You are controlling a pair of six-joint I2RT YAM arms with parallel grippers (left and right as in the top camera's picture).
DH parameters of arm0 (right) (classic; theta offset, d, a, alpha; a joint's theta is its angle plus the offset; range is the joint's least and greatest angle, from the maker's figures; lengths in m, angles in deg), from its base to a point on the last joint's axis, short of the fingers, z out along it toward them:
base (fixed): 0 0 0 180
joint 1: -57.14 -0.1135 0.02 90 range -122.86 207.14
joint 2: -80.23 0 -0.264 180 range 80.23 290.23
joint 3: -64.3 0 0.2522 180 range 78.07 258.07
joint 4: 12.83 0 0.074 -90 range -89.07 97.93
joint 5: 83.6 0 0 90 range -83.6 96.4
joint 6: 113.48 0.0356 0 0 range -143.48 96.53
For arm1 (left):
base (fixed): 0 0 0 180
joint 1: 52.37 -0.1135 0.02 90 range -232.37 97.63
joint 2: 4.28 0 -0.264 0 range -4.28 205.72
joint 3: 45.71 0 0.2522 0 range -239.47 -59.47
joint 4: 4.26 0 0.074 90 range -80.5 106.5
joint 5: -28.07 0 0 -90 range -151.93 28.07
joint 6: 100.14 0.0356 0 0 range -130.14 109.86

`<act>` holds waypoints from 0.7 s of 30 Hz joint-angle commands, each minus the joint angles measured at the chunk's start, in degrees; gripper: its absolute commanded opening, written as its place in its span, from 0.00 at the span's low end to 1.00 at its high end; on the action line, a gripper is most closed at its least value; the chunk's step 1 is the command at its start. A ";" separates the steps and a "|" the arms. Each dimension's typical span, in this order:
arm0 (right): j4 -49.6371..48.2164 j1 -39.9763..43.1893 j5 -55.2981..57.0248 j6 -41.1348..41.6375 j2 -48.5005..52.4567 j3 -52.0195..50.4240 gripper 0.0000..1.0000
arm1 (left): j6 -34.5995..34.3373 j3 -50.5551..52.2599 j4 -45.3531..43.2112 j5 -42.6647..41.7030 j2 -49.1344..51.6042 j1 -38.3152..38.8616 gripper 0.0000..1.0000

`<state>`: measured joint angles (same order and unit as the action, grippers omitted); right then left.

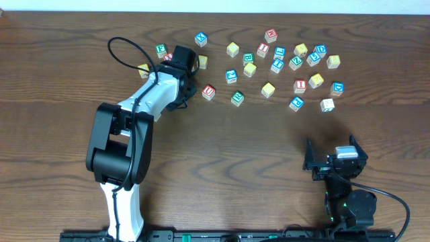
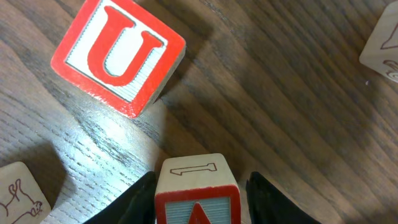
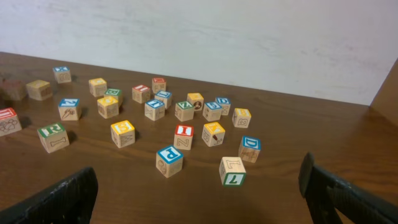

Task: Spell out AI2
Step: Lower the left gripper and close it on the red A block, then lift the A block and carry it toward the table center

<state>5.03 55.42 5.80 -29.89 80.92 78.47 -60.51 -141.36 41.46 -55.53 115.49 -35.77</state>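
A wooden cube with a red frame and the tip of a red A point(image 2: 198, 200) sits on the table between the fingers of my left gripper point(image 2: 200, 208). The left finger touches the cube, while a narrow gap shows at the right finger. From overhead the left gripper point(image 1: 183, 66) covers this cube. The red I cube point(image 1: 300, 85) lies among the scattered blocks and shows again in the right wrist view point(image 3: 183, 134). Which of the blue blocks bears the 2 I cannot make out. My right gripper point(image 1: 334, 157) rests open and empty near the front right point(image 3: 199, 193).
A red U block point(image 2: 118, 56) lies just beyond the A cube. Pale blocks sit at the left point(image 2: 18, 196) and right point(image 2: 382, 43) edges of the left wrist view. Several coloured letter blocks, such as a blue P point(image 3: 169, 157), spread across the back of the table point(image 1: 222, 148).
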 commanded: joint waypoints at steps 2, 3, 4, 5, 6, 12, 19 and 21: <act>0.33 0.28 0.20 0.81 -0.37 -0.07 0.99 | 0.83 0.52 0.02 1.16 0.35 -0.48 0.44; 0.33 0.28 0.20 0.81 -0.37 -0.07 0.99 | 0.85 0.52 0.02 1.16 0.35 -0.48 0.44; 0.33 0.28 0.20 0.83 -0.37 -0.07 0.99 | 0.85 0.52 0.02 1.16 0.35 -0.48 0.43; 0.33 0.28 0.20 0.81 -0.37 -0.07 0.99 | 0.85 0.52 0.02 1.16 0.35 -0.48 0.43; 0.33 0.28 0.20 0.81 -0.37 -0.07 0.99 | 0.85 0.52 0.04 1.16 0.35 -0.48 0.42; 0.33 0.28 0.20 0.83 -0.37 -0.07 0.99 | 0.85 0.52 0.04 1.16 0.35 -0.48 0.27; 0.33 0.28 0.20 0.83 -0.37 -0.07 0.99 | 2.99 0.52 0.07 1.16 0.35 -0.48 0.20; 0.33 0.28 0.20 0.81 -0.37 -0.07 0.99 | 4.31 0.52 0.11 1.14 0.20 -0.46 0.20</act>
<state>5.03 55.40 5.80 -29.89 80.92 78.47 -58.66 -141.36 41.29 -55.14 115.47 -35.88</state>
